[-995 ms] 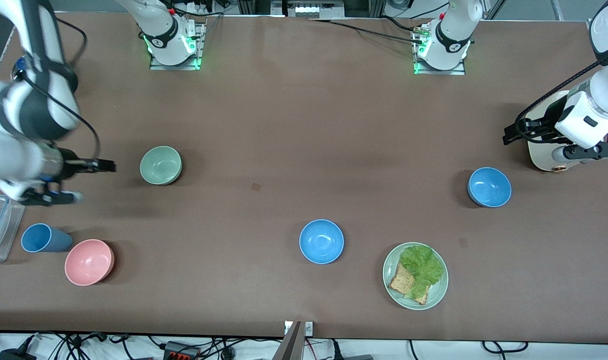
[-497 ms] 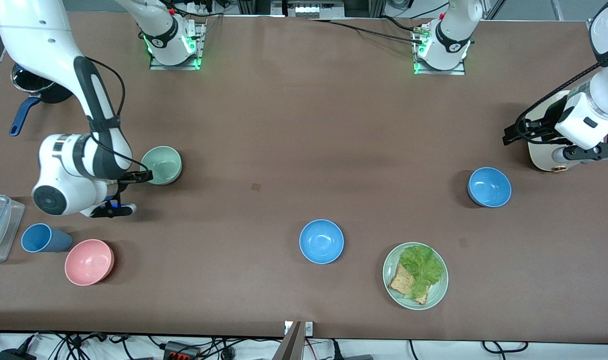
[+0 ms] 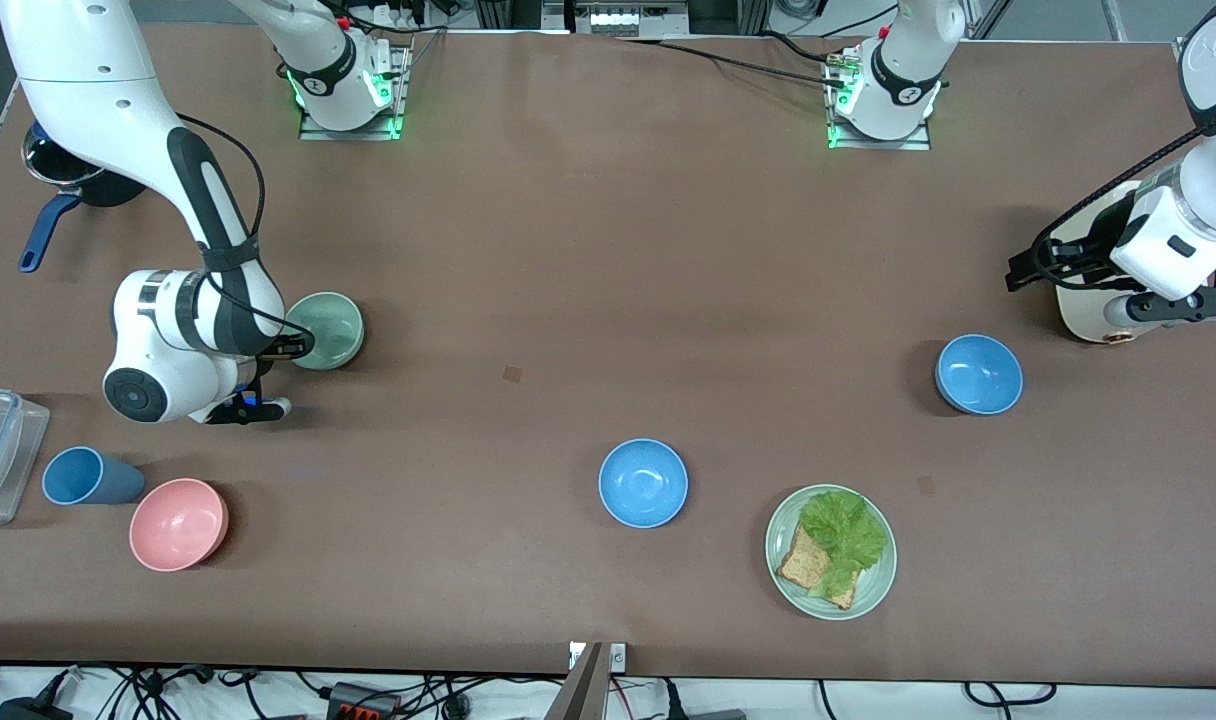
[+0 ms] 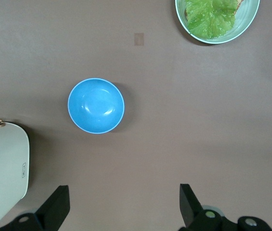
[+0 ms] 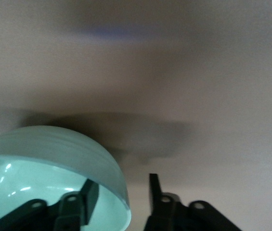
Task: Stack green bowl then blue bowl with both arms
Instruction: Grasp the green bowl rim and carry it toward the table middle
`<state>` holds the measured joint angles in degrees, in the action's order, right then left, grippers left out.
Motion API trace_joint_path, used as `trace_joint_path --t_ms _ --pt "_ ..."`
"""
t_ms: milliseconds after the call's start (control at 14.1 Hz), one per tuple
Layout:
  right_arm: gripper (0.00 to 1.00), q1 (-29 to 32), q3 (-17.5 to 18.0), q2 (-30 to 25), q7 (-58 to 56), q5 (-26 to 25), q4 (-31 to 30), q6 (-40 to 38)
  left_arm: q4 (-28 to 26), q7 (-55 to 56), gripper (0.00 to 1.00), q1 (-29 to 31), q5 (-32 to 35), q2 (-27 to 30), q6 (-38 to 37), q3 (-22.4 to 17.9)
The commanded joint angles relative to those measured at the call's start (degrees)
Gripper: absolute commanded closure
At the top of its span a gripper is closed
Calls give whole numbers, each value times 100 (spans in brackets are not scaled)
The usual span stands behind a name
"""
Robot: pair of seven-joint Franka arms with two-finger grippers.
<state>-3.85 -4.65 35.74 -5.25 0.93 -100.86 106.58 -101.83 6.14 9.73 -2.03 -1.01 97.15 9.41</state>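
nothing stacked yet. right gripper straddles the green bowl rim, jaws closing, not yet clamped. left gripper hangs wide open, empty, near the blue bowl, waiting.

No legible text, brand, number or sign appears in any view. Small round marks on the collars of the arm bases and a tiny label on the white appliance are too small to read.
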Motion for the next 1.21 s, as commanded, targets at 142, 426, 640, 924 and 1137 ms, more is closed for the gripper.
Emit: trace_joint_path --t_ms 142,426,640,924,1137 --pt "100 -19 306 -242 -2 266 -101 -14 145 -25 0 11 -114 -49 -117 -1" --pt "100 -317 964 -296 715 478 215 -67 145 -25 0 11 -114 -49 -117 -1" --pt "100 -853 1186 -182 1499 1256 514 -6 145 -25 0 20 -114 -49 -117 -10" --pt "100 -1890 1177 2 2491 1709 805 336 145 -34 0 29 -114 -101 -117 -53" --pt "100 -2479 1159 274 3055 1630 805 854 145 -34 0 37 -114 -110 -117 -62"
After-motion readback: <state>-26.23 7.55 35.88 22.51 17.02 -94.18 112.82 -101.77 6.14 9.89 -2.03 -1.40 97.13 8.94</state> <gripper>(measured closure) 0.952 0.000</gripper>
